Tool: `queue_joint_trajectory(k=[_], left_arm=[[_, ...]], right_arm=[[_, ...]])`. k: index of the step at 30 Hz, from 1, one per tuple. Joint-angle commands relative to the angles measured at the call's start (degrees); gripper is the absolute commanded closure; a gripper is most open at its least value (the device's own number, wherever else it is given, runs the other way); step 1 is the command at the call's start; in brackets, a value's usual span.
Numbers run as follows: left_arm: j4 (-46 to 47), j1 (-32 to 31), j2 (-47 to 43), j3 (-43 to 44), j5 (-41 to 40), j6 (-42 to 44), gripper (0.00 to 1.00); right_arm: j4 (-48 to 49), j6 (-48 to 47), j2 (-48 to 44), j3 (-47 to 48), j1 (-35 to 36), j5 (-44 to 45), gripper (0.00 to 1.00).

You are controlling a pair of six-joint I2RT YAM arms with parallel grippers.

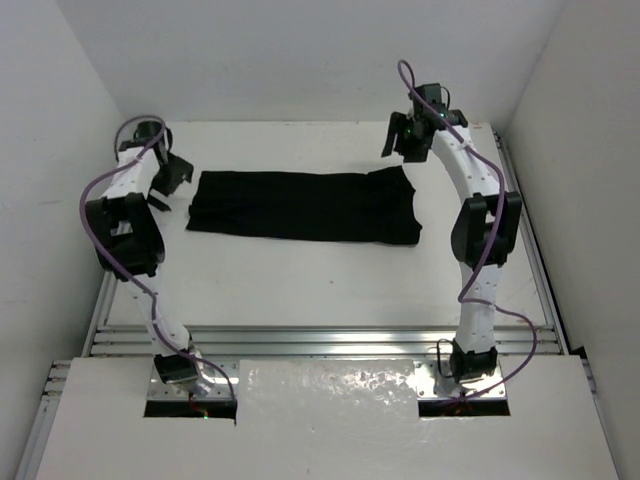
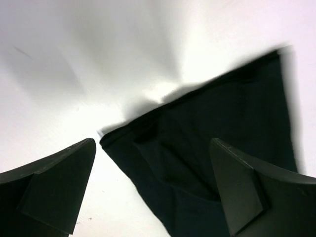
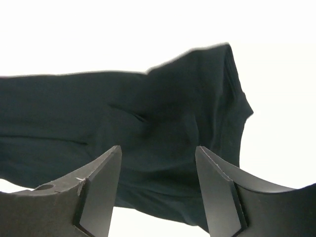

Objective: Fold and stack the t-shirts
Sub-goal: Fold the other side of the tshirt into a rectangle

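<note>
The black t-shirt [image 1: 305, 206] lies folded lengthwise into a long band across the far half of the white table. My left gripper [image 1: 168, 177] is open and empty just off the shirt's left end; in the left wrist view the shirt's corner [image 2: 207, 148] lies between my spread fingers [image 2: 59, 187]. My right gripper [image 1: 408, 137] is open and empty above the table behind the shirt's right end; in the right wrist view the shirt [image 3: 138, 123] fills the space beyond my open fingers [image 3: 98, 192].
The white table [image 1: 330, 280] has white walls on the left, back and right. A metal rail frame [image 1: 330, 340] runs along the near edge by the arm bases.
</note>
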Motion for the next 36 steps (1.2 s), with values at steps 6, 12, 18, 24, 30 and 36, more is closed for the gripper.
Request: queue_joint_trajectory(k=[6, 12, 18, 24, 30, 36], left_arm=[[-0.3, -10.4, -15.9, 2.8, -14.4, 7.5, 0.09], [-0.4, -16.0, -16.7, -10.2, -12.8, 6.2, 0.85], [-0.8, -15.9, -10.4, -11.7, -8.6, 5.0, 1.0], [-3.8, -15.8, 0.1, -1.4, -6.4, 4.1, 1.0], [-3.9, -15.1, 4.3, 1.7, -5.6, 3.1, 1.0], [-3.8, -12.9, 9.3, 8.9, -6.9, 4.6, 1.0]], right_arm=[[5.6, 0.6, -14.6, -12.6, 2.0, -8.7, 0.44], [15.9, -0.8, -20.3, -31.0, 8.3, -15.1, 0.92], [18.2, 0.0, -17.7, -34.9, 8.8, -13.0, 1.0], [16.0, -1.5, -9.5, -29.8, 8.8, -12.4, 1.0], [14.0, -1.6, -3.4, -25.6, 8.7, -12.1, 1.0], [14.3, -2.1, -2.6, -28.3, 8.7, -11.8, 1.0]])
